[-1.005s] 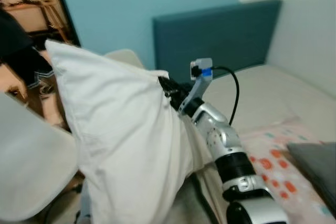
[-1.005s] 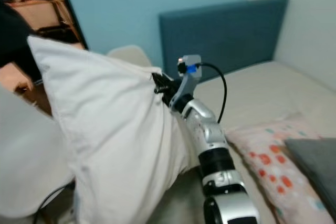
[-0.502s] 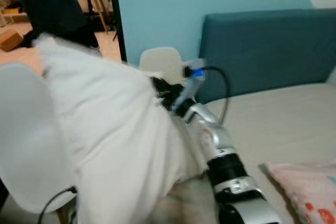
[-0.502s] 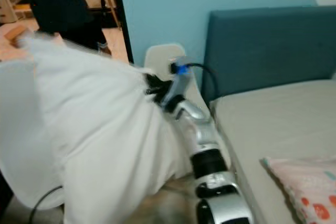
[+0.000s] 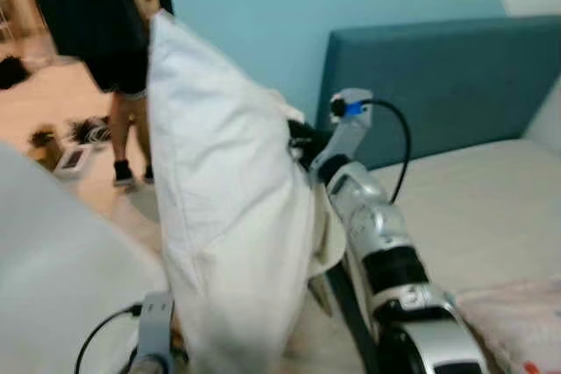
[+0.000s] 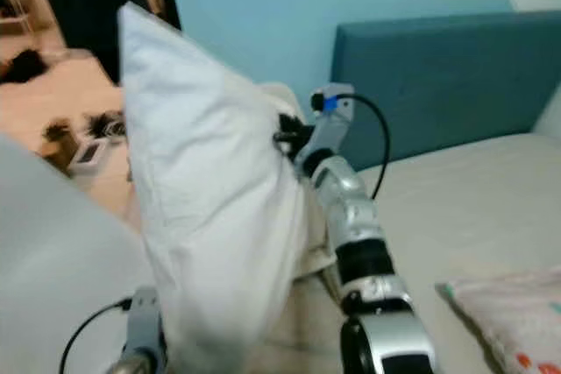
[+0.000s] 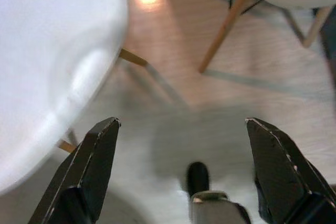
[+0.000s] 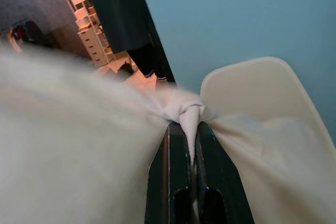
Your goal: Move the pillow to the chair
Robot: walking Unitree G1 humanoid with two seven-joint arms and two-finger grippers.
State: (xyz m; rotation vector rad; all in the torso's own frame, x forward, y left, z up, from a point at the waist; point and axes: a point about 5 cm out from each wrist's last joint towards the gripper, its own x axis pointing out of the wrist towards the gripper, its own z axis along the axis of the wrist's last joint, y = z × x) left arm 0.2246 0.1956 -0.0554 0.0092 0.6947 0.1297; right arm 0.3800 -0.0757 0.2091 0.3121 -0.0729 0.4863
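Observation:
A big white pillow (image 5: 228, 216) hangs upright in front of me, one corner pointing up. My right gripper (image 5: 301, 140) is shut on a bunched fold of its cover, and the black fingers (image 8: 178, 150) pinch the fabric (image 8: 189, 116) between them. Just behind that fold stands the cream back of a chair (image 8: 257, 87). A white chair seat (image 5: 53, 286) lies low at my left, beside the pillow. My left gripper (image 7: 182, 123) hangs open over the floor next to that white seat (image 7: 47, 51), with nothing between its fingers.
A person in dark shorts (image 5: 96, 24) stands on the wooden floor at the back left. The bed (image 5: 473, 199) with a teal headboard (image 5: 438, 76) fills the right side, a patterned pillow (image 5: 517, 321) on it. Wooden chair legs (image 7: 226, 24) stand on the floor.
The whole view has swung, so the camera has moved. The pillow stays in my right gripper and now stands more upright and edge-on, its corner higher.

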